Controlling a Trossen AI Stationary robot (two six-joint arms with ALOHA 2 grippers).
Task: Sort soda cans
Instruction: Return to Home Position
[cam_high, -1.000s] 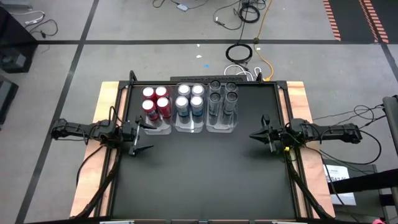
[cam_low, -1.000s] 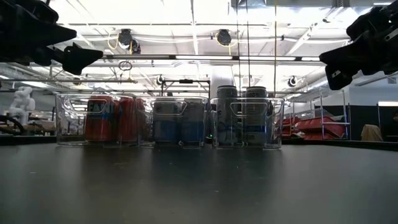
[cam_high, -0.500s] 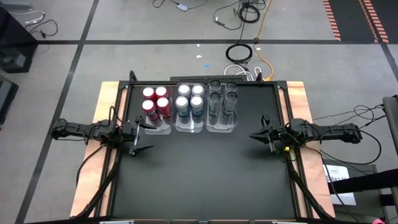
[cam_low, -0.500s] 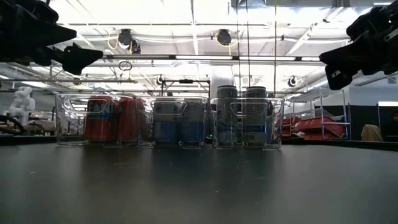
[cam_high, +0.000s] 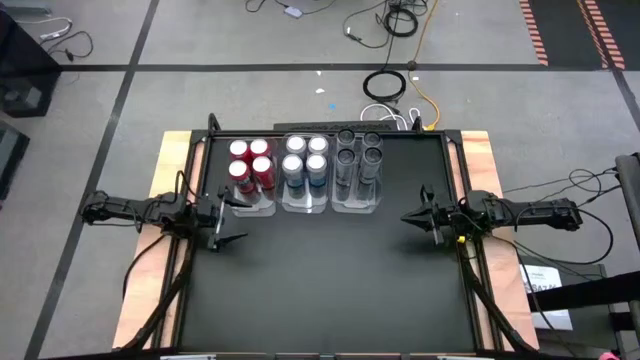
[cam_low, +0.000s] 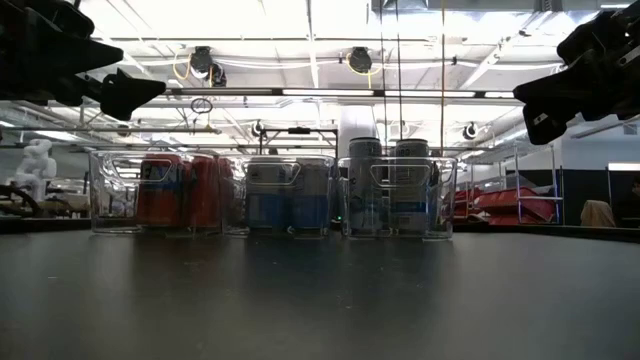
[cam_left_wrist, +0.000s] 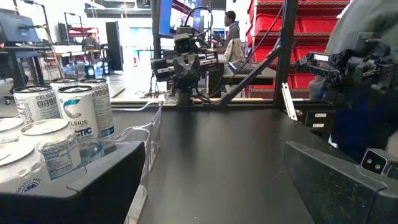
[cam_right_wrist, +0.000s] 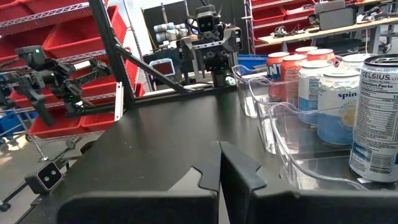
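- Soda cans (cam_high: 305, 165), high view: twelve stand in three clear trays (cam_high: 262, 210) set side by side at the far middle of the black table (cam_high: 330, 290). Four red cans (cam_high: 250, 163) are in the left tray, four blue-and-silver cans (cam_high: 305, 158) in the middle one and four dark grey cans (cam_high: 358, 155) in the right one. Writing is too small to read here.
- The left gripper (cam_high: 230, 221) hangs at the table's left edge, just in front of the left tray, fingers spread wide and empty. The right gripper (cam_high: 408, 218) hangs at the right edge, well apart from the trays, fingers pressed together on nothing. Cables (cam_high: 385, 85) lie on the floor beyond the table.
- Low view: the cans show through the tray walls, red on the left, blue-and-silver in the centre, the taller grey ones on the right. Both grippers sit high in the upper corners.
- Left wrist view: one can reads "CELSIUS" and its neighbour "CTIC". The right arm (cam_left_wrist: 186, 65) stands across the table. A person (cam_left_wrist: 231, 25) and red bins (cam_left_wrist: 311, 25) are in the room behind.
- Right wrist view: the nearest can reads "CELSIUS" above a nutrition panel, and the next reads "spin". The left arm (cam_right_wrist: 211, 46) stands opposite.
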